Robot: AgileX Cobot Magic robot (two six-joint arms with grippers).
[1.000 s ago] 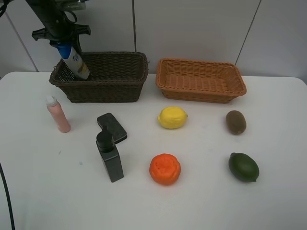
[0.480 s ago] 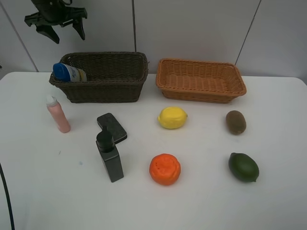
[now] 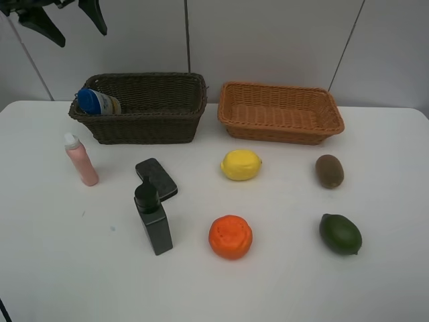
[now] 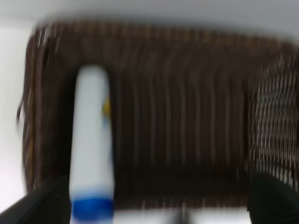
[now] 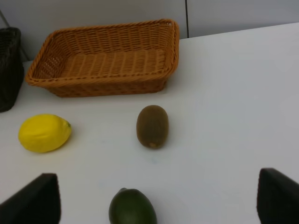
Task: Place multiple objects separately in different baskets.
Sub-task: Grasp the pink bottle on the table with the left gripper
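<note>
The white bottle with blue cap (image 3: 96, 102) lies in the left end of the dark brown basket (image 3: 154, 121); it also shows in the left wrist view (image 4: 92, 144). My left gripper (image 3: 64, 20) is open and empty, high above the basket's left end. On the table stand the pink tube (image 3: 81, 159), the black pump bottle (image 3: 153, 219) and the flat black case (image 3: 157, 178). The lemon (image 3: 240, 164), orange (image 3: 230, 236), kiwi (image 3: 330, 170) and dark green fruit (image 3: 340, 233) lie in front of the light orange-tan basket (image 3: 279, 112). My right gripper (image 5: 154, 205) is open and empty, above the table near the green fruit (image 5: 132, 207).
The white table (image 3: 281, 288) ends at a grey panelled wall (image 3: 268, 40) behind both baskets. The orange-tan basket (image 5: 107, 60) holds nothing. The lemon (image 5: 44, 133) and kiwi (image 5: 152, 126) show in the right wrist view.
My left gripper let go of the white bottle, which now lies in the dark basket. The gripper has opened and risen up and to the left.
</note>
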